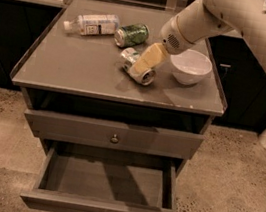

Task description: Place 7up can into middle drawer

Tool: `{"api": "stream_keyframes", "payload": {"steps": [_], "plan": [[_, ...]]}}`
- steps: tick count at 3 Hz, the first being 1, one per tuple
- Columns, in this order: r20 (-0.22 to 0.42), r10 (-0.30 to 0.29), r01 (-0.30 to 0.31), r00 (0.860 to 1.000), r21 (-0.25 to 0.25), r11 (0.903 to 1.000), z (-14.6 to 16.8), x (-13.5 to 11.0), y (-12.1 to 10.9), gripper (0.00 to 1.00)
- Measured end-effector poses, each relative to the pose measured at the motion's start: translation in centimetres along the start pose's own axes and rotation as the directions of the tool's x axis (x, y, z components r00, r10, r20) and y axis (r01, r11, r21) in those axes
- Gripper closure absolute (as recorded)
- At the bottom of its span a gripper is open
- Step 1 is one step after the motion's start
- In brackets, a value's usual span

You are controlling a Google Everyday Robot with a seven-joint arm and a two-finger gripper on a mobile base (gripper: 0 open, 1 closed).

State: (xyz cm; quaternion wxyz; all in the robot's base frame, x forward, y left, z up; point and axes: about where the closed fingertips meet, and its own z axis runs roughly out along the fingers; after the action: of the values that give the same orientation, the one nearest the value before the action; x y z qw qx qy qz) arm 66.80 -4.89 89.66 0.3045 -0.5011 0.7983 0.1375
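Observation:
The 7up can point(129, 56) lies on its side on the cabinet top, near the middle and left of the white bowl. My gripper point(145, 63) reaches down from the upper right and sits right over the can, covering its middle. Only the can's two shiny ends show past it. The middle drawer point(105, 180) is pulled open below, its grey inside empty and its knobbed front nearest the camera. The drawer front above it point(114, 135) is shut.
A white bowl point(190, 67) stands just right of the gripper. A darker green can point(131, 35) and a clear white-labelled bottle point(92, 23) lie at the back left of the cabinet top point(73, 67). My arm point(257, 32) crosses from the upper right. Speckled floor surrounds the cabinet.

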Motion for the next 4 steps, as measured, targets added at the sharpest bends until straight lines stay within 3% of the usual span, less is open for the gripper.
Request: {"api": "stream_keyframes", "payload": {"steps": [2,3,4], "plan": [[-0.022,0.036,-0.037,0.999,-0.024,0.999,4.1,-0.6,-0.5,0.0],[-0.064,0.076,-0.078,0.995,-0.041,0.9961,5.9,1.0,-0.4,0.0],[-0.092,0.095,-0.101,0.991,-0.06,0.9931,7.5,2.6,-0.2,0.14]]}}
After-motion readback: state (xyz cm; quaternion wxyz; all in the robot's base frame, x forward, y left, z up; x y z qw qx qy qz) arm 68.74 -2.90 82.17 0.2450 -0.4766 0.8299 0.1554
